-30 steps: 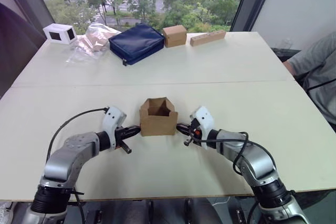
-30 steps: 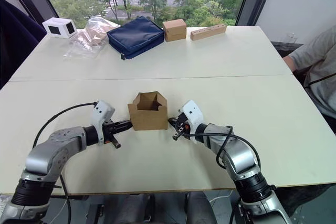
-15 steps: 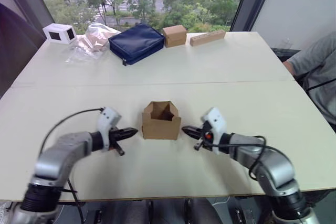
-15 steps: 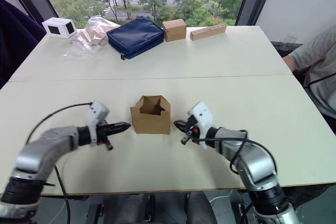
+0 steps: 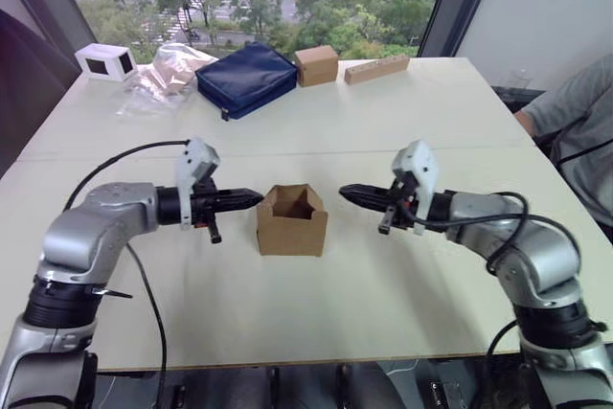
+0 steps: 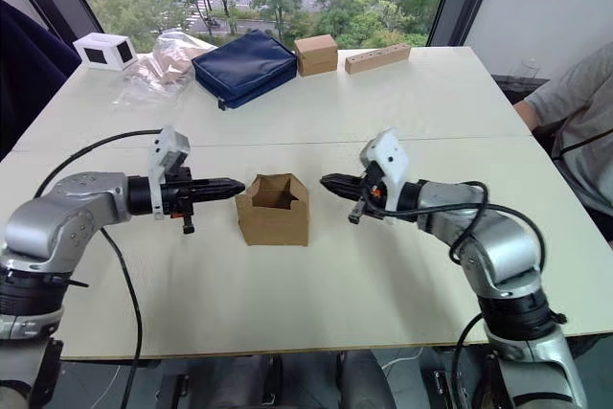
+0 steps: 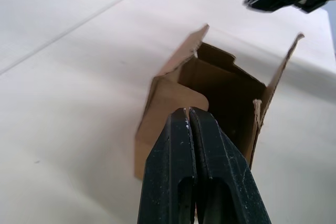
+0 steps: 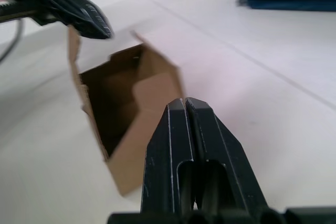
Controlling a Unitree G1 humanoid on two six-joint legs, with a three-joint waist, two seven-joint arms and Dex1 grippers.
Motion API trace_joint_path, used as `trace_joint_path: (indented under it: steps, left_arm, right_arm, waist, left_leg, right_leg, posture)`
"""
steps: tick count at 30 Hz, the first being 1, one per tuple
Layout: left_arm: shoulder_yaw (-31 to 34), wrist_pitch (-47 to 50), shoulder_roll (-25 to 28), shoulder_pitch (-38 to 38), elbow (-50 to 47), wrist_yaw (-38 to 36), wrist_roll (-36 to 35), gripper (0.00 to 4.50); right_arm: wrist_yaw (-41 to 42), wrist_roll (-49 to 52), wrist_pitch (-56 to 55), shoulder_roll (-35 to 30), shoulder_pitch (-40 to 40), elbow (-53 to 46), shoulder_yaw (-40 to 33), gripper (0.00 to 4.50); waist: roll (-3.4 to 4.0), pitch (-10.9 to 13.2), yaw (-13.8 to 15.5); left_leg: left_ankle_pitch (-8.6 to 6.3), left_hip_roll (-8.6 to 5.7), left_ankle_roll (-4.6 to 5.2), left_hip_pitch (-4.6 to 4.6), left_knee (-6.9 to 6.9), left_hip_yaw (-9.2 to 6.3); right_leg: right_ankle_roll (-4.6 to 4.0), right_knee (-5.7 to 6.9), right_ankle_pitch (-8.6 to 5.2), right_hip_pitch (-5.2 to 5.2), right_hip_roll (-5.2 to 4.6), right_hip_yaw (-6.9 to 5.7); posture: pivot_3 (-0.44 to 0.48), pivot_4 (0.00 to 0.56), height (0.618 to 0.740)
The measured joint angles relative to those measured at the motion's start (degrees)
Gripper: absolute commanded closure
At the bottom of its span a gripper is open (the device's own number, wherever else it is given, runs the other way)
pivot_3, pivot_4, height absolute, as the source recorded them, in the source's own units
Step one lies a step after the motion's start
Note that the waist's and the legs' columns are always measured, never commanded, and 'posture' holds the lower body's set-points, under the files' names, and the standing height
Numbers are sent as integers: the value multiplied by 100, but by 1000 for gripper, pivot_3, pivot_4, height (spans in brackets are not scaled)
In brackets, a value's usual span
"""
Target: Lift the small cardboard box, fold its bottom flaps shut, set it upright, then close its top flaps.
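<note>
The small cardboard box point(image 5: 291, 227) stands upright on the white table point(image 5: 316, 313), between my two grippers. Its top flaps point(image 7: 283, 72) stand up around the open mouth, and the inside is bare. The bottom flaps are hidden under the box. My left gripper point(image 5: 253, 197) is shut and empty, its tip level with the box's upper left rim and just short of it. My right gripper point(image 5: 346, 192) is also shut and empty. It points at the box's upper right rim with a small gap.
Along the far edge lie a white box point(image 5: 105, 61), a clear plastic bag point(image 5: 168, 69), a navy pouch point(image 5: 247, 79), a smaller cube-like brown box point(image 5: 317, 64) and a long tan block point(image 5: 376, 68). A person's sleeve point(image 5: 575, 112) shows at the right.
Both grippers have drawn back from the box's lower sides and risen to the height of its top rim. The box stays upright on the table.
</note>
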Motion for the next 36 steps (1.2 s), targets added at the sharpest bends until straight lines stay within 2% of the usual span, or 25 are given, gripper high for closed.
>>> trace_joint_path:
  steps: [3,10,16,26,31,36]
  left_arm:
    - [-243,-186,-31,-122,220,-223,148,4463]
    - [-547,-580,-82,-321,545,-382,548,4463]
    - [-663,-928,-187,-357,724,-354,893,4463]
    - [-654,-1018,-341,-272,635,-223,972,4463]
    - [-400,-554,-512,-312,721,-136,637,4463]
    - [144,28,-306,-531,796,-433,-35,4463]
  right_arm:
    - [72,-203,-250,244,-70,296,398,4500]
    - [196,-338,-575,585,-253,753,618,4500]
    - [217,-678,-638,588,-397,1051,861,4500]
    - [344,-900,-729,589,-582,1323,864,4500]
    - [468,-842,-731,541,-585,1324,732,4500]
    - [560,-421,-692,433,-584,1023,75,4500]
  waist:
    - [0,0,5]
    - [0,0,4]
    - [1,0,6]
    - [1,0,13]
    - [1,0,2]
    - [1,0,0]
  left_leg:
    - [1,-1,-2,-1,2,0]
    - [1,-1,-2,-2,2,-1]
    - [2,-1,-3,-2,2,-1]
    - [2,-2,-3,-1,3,-2]
    - [2,-1,-3,-2,4,-2]
    - [2,1,-3,-8,3,-2]
  right_leg:
    - [0,2,0,-1,0,-1]
    - [0,3,0,-3,0,-1]
    - [0,5,0,-4,0,-1]
    - [0,5,0,-1,-1,-1]
    - [0,6,0,-4,0,-2]
    - [0,6,0,-12,1,-2]
  posture:
    - [0,150,740]
    - [0,150,740]
    - [0,150,740]
    - [0,150,740]
    - [0,150,740]
    - [0,150,740]
